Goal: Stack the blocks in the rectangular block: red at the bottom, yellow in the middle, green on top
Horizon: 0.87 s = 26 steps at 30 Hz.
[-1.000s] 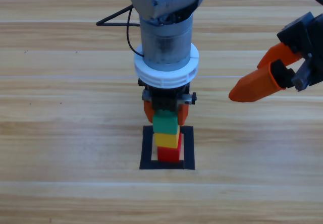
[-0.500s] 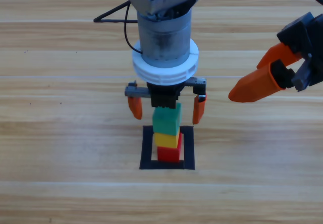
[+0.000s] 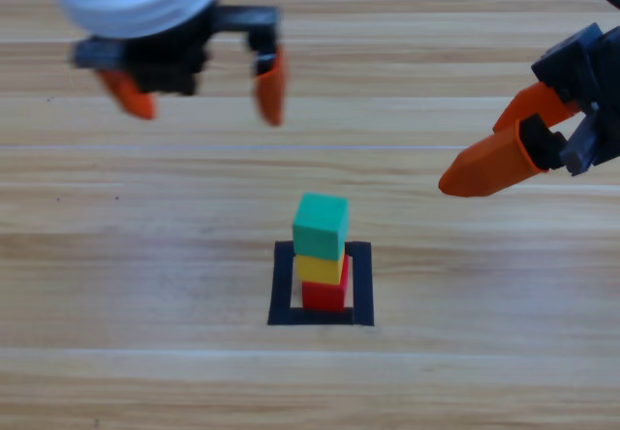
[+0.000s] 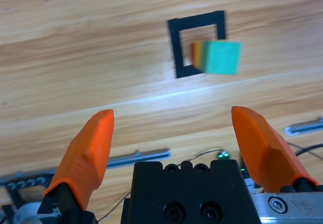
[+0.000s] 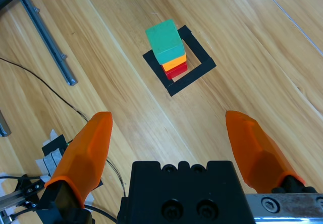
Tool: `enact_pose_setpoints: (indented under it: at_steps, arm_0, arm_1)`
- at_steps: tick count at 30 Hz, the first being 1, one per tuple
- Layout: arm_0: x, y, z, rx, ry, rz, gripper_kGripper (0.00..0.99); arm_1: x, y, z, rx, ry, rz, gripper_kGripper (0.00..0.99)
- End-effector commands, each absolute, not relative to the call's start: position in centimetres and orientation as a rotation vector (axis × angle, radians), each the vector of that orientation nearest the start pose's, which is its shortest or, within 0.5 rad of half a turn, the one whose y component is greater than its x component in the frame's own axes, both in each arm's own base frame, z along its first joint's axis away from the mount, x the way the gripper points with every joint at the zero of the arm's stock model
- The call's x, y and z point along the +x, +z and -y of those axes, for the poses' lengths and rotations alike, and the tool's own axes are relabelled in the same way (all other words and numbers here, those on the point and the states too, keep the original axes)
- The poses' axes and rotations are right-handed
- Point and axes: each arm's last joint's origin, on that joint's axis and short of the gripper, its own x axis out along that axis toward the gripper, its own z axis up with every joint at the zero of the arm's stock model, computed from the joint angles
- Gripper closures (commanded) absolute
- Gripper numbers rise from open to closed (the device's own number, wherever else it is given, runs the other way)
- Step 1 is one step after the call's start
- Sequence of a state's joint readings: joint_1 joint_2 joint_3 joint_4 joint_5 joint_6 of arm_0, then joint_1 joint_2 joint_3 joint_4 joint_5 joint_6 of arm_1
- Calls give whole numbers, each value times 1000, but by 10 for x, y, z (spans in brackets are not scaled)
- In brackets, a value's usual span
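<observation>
Inside the rectangular block (image 3: 360,285) the stack stands complete: red (image 3: 324,297) at the bottom, yellow (image 3: 321,269) on it, green (image 3: 321,226) on top, so nothing appears left to do. The left gripper (image 3: 199,88) hangs well up-left of the stack, jaws wide apart and empty. The right gripper (image 3: 489,164) waits off to its right, also spread wide and empty.

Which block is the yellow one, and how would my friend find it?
Look for the black tape square on the table. A little tower of three blocks stands inside it. The yellow block is the middle one, sitting on the red block and under the green block.
</observation>
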<state>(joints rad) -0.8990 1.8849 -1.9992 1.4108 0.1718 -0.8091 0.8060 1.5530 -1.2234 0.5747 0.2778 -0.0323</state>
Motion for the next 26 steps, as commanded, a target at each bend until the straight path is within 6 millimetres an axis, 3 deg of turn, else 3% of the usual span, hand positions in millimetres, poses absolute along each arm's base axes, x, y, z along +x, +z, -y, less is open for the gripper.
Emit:
enact_pose_setpoints:
  at_steps: [1,4,9,26]
  arm_0:
    - [208,407,230,31,-83,-1254,0]
    - [202,402,222,28,-92,-1246,0]
    - [206,390,234,46,-98,-1259,0]
    - [212,381,241,61,-87,-1263,0]
  arm_1:
    - [188,345,-210,-256,1026,-884,5]
    - [189,345,-210,-256,1024,-884,5]
    - [189,345,-210,-263,1012,-880,5]
    - [191,344,-210,-274,990,-874,5]
